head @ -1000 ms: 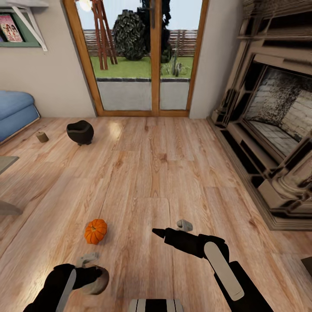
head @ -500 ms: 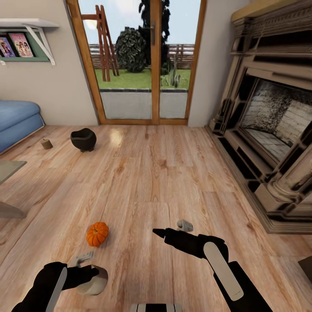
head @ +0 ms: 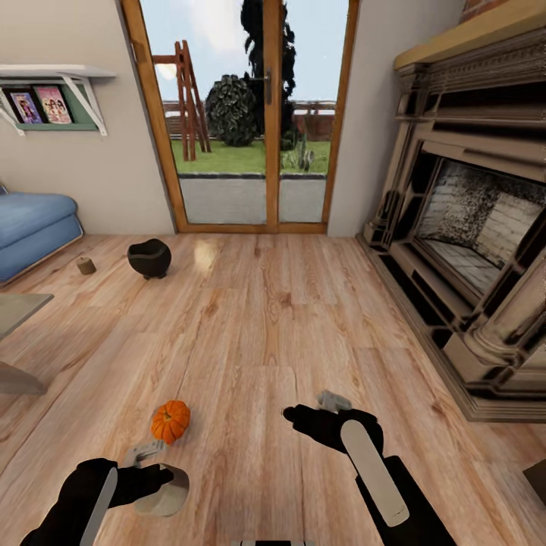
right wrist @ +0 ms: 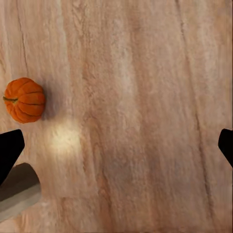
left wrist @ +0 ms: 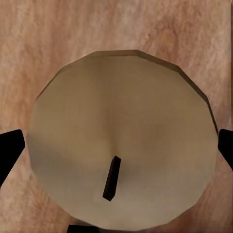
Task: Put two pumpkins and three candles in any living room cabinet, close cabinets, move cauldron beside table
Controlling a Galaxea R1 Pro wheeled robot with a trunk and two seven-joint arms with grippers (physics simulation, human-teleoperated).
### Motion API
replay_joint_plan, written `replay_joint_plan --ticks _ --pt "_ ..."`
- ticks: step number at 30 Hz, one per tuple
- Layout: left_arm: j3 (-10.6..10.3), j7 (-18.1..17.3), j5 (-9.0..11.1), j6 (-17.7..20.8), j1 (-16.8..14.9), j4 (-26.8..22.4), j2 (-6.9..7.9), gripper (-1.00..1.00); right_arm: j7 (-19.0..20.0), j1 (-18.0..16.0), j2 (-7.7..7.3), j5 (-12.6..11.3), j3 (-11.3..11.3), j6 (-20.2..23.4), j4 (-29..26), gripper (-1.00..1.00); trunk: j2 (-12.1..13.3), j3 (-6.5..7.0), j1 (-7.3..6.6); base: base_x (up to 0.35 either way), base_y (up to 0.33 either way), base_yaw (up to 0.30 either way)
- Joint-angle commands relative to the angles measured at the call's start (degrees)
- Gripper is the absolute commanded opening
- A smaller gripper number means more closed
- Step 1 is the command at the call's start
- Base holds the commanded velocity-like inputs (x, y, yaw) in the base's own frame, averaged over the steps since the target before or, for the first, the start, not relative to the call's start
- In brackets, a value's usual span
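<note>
The left gripper grasps a candle. The right gripper is spread, empty. The pumpkin lies left of it on the floor, nearer the left arm.

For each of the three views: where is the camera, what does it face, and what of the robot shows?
Head view: high, facing the glass doors over floor, cauldron, pumpkin; both arms show.
Left wrist view: straight down onto a candle between the left gripper fingertips.
Right wrist view: down at floor; right gripper fingertips at the edges.
Shared: the pumpkin.
</note>
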Motion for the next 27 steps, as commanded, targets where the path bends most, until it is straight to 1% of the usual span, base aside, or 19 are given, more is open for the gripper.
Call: replay_joint_plan --ticks 1,3,4,5,7,12,27 --pt "-0.01 -0.01 -0.01 0.0 0.01 0.0 0.0 -1.0 -4.57 0.0 1.07 -0.02 0.05 0.1 -0.17 1.0 0.02 0.23 -0.02 0.0 0.0 0.0" --pt "-0.04 -0.01 -0.02 0.0 0.01 0.0 0.0 -1.0 -11.4 0.0 2.57 -0.05 0.1 0.21 -0.36 1.0 0.04 0.67 -0.07 0.0 0.0 0.0" --pt "-0.05 -0.01 -0.02 0.0 0.01 0.0 0.0 -1.0 -13.61 0.0 2.96 -0.05 0.11 0.24 -0.43 1.0 0.06 0.89 -0.1 0.0 0.0 0.0" --pt "-0.04 -0.01 -0.02 0.0 0.01 0.0 0.0 -1.0 -15.0 0.0 3.18 -0.12 0.09 0.3 -0.48 1.0 0.07 1.11 -0.13 0.0 0.0 0.0" --pt "-0.04 -0.01 -0.02 0.0 0.01 0.0 0.0 -1.0 -16.44 0.0 3.4 -0.33 0.0 0.38 -0.54 1.0 0.1 1.56 -0.18 0.0 0.0 0.0" --pt "-0.04 -0.01 -0.08 0.0 0.01 0.0 0.0 -1.0 -17.31 0.0 3.55 -0.53 0.16 0.32 -1.61 1.0 0.16 2.66 -0.31 0.0 0.0 0.0" --pt "-0.01 -0.01 -0.27 0.0 0.01 0.0 0.0 -1.0 -17.03 0.0 3.63 -0.66 0.12 0.23 -1.54 1.0 6.18 5.36 -3.6 0.0 0.0 -0.001"
